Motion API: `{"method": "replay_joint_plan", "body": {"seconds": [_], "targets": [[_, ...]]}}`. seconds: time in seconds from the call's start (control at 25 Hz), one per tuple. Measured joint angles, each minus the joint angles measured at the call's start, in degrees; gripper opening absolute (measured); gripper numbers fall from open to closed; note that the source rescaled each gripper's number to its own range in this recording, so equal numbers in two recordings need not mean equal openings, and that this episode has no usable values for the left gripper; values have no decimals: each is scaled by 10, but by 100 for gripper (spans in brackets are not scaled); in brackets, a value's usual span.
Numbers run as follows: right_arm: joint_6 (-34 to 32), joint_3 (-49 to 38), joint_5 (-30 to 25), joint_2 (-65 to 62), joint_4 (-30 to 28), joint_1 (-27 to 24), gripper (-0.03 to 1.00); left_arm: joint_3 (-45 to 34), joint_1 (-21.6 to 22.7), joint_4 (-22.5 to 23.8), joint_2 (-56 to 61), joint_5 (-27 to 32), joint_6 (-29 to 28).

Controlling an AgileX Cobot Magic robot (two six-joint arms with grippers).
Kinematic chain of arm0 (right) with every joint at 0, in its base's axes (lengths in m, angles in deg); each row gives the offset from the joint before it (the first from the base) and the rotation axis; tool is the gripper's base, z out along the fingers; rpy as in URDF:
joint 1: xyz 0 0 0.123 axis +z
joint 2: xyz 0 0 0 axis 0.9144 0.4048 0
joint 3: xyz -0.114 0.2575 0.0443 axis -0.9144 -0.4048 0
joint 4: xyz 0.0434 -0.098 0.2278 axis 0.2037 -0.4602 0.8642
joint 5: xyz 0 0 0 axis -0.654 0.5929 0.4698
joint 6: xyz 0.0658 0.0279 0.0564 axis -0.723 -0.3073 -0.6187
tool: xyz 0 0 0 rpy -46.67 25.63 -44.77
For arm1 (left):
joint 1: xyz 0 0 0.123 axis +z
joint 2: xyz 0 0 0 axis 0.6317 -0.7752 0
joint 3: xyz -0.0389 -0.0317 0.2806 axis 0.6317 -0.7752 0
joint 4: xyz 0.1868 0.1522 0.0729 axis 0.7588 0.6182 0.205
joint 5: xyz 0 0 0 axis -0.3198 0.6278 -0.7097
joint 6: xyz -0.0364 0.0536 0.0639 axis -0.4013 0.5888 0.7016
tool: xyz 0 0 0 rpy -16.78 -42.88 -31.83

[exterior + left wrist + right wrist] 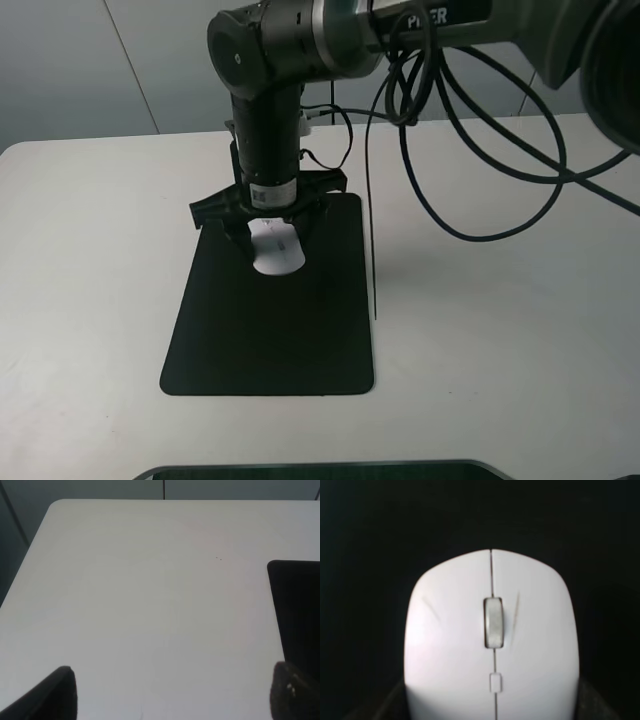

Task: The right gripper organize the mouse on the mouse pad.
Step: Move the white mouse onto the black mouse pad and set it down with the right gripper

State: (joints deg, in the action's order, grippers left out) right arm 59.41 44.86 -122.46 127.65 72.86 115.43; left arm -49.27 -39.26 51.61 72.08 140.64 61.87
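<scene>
Pinching the mouse (279, 256) at twelve o'clock on the mouse pad (270, 340), the right gripper (276, 250) should seat it flat before opening.

Cables (405, 95) right of mouse pad (270, 330)

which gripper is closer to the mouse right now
Right. The right gripper is down over the mouse on the mouse pad, a finger on either side of it. The left gripper hangs open over bare table, off the pad's left edge.
</scene>
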Motion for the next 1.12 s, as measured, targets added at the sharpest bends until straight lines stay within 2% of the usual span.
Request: {"method": "replay_joint_plan", "body": {"seconds": [0.6, 0.76, 1.12], "targets": [[-42, -11, 40, 50, -9, 19, 3, 0, 0, 1, 0, 0, 0], [-44, -11, 47, 52, -32, 20, 3, 0, 0, 1, 0, 0, 0], [-36, -11, 53, 59, -35, 24, 3, 0, 0, 1, 0, 0, 0]]}}
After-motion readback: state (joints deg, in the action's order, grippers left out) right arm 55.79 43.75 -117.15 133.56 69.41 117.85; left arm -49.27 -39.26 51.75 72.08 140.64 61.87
